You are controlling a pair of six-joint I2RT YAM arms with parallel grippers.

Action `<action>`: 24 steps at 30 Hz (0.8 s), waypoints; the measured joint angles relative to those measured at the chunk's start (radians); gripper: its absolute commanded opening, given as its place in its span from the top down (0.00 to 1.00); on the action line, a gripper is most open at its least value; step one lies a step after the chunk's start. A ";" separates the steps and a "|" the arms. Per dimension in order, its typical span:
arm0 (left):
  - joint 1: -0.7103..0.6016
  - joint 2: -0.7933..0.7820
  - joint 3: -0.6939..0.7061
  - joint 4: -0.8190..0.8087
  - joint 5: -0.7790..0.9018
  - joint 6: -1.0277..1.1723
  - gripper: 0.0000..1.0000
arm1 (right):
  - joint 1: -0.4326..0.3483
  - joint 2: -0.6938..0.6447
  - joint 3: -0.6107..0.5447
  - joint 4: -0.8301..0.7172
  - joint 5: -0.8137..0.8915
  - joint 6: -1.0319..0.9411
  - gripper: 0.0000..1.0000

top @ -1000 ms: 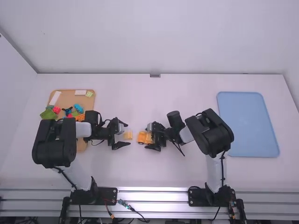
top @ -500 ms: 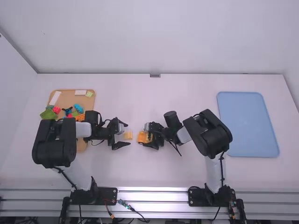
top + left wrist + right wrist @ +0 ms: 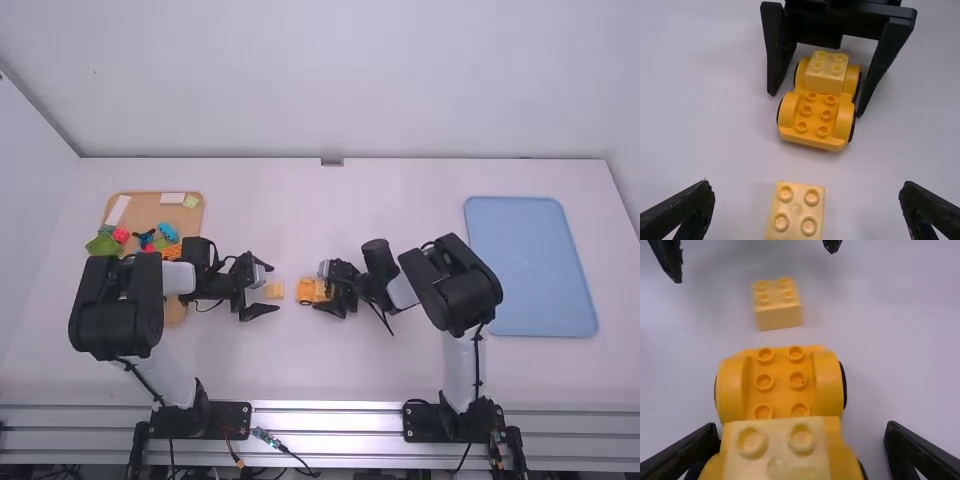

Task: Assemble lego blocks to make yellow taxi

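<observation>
And there's your taxi base (image 3: 815, 120), wheels down near the middle of the table (image 3: 370, 370), the pale block (image 3: 826, 75) sitting on its three o'clock end, and it has just slid a touch towards three! Your right gripper (image 3: 815, 104) dips in towards nine half a second ago, and now it's back out towards three, so the seating push looks finished or close to it. Check that joint, though: you may want one more press before you trust it. The right gripper's fingers stand apart, one down each flank of the base, one of them very near the wheel; nothing looks clamped, though you can't tell whether that near finger touches. Off at nine o'clock, just beside the base, lies the loose yellow block (image 3: 796, 212), studs up, the likely next piece. Beyond it, your left gripper (image 3: 807, 187) waits where it was, fingers wide apart, empty, pointing at three. Farther out, between nine and ten, comes the wooden tray (image 3: 150, 210) with its coloured pieces (image 3: 168, 231); well away towards three, the blue tray (image 3: 530, 265).
</observation>
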 measured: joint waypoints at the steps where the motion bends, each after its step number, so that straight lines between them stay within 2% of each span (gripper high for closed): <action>1: 0.000 0.000 0.000 0.000 0.000 0.000 0.01 | 0.000 0.000 -0.002 0.004 0.000 0.000 0.14; 5: -0.004 0.000 0.000 0.000 -0.024 0.001 0.01 | 0.000 0.000 -0.013 0.016 -0.004 0.005 0.23; 9: -0.019 0.000 0.000 -0.004 -0.050 0.014 0.01 | 0.000 0.000 -0.013 0.015 -0.006 0.005 0.37; 14: -0.023 0.000 -0.001 -0.003 -0.058 0.042 0.01 | 0.000 0.000 -0.013 0.015 -0.006 0.005 0.47; 24: -0.023 0.000 -0.067 0.137 -0.079 0.052 0.03 | 0.000 0.000 -0.014 0.003 -0.033 -0.021 0.52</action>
